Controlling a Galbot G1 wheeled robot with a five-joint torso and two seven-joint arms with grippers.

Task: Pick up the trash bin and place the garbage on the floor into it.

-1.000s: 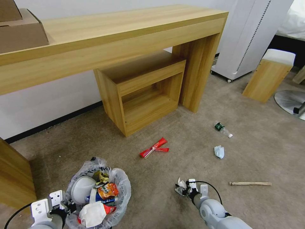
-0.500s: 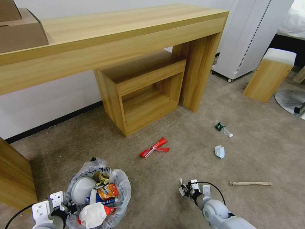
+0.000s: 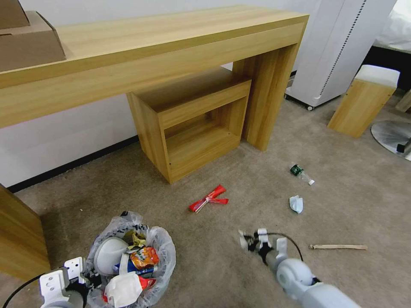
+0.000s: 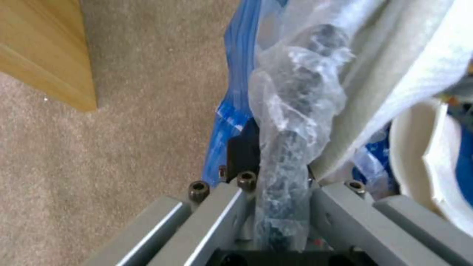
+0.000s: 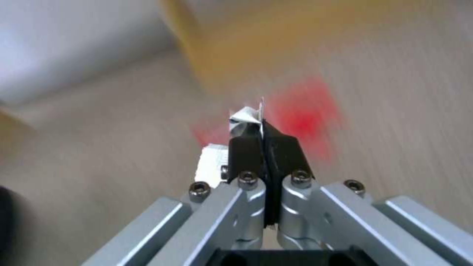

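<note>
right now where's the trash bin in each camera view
Head view: the trash bin is low on the left, its rim held by the left gripper.
Left wrist view: its bag-wrapped rim runs up the middle, pinched in the left gripper.
Right wrist view: faces the red wrapper instead, past the right gripper shut on a paper scrap.
Shared landmark: the beige carpet.

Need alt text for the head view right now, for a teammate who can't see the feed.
The right pincer, low over the beige carpet, is shut on a scrap of white paper, while the left pincer grips the rim of the bag-lined trash bin, already piled with litter. A red wrapper, bottle, crumpled paper and wooden stick lie on the floor.
</note>
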